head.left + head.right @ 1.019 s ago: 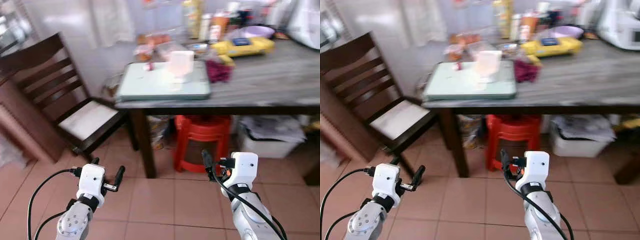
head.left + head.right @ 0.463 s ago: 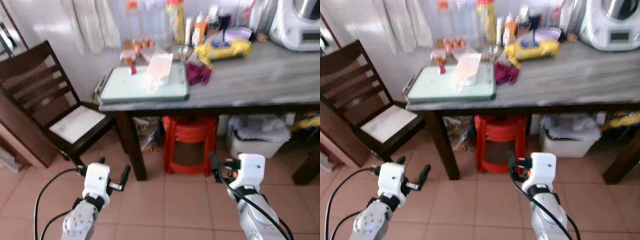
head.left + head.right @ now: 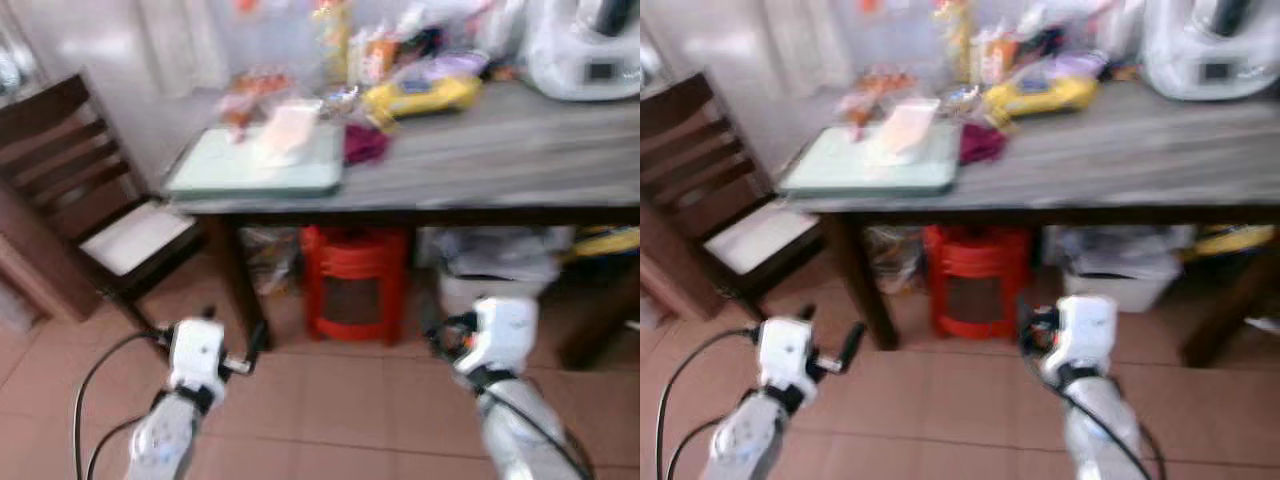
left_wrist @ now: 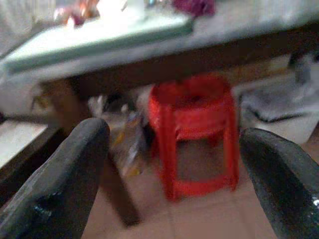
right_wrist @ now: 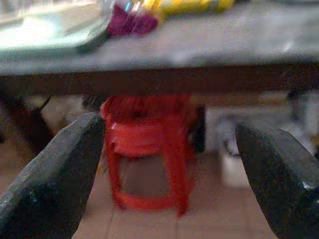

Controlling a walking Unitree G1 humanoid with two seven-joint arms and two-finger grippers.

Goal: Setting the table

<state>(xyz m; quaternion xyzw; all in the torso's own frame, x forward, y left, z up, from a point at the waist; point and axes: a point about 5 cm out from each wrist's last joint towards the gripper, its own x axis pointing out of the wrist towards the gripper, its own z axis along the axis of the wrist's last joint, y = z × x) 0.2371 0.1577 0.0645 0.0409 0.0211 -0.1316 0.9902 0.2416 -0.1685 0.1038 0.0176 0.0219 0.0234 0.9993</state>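
Observation:
A grey-topped table point(image 3: 520, 165) stands ahead of me, blurred. On its left end lies a pale green tray point(image 3: 250, 170) with a translucent container point(image 3: 288, 130) on it. Beside the tray are a magenta cloth point(image 3: 365, 143) and a yellow object point(image 3: 420, 93). My left gripper point(image 3: 235, 328) hangs low over the tiled floor in front of the table, open and holding nothing. The left wrist view has its fingers point(image 4: 60, 179) wide apart. My right gripper point(image 3: 440, 338) is also low before the table, open and with nothing held, its fingers point(image 5: 55, 184) spread.
A red plastic stool point(image 3: 352, 280) stands under the table, with a white box point(image 3: 490, 275) to its right. A dark wooden chair point(image 3: 90, 200) sits at the table's left end. Bottles and a white appliance point(image 3: 585, 50) crowd the table's back edge.
The whole picture has shifted left and grown blurred, so the camera has turned right. Both grippers stay open and low before the table.

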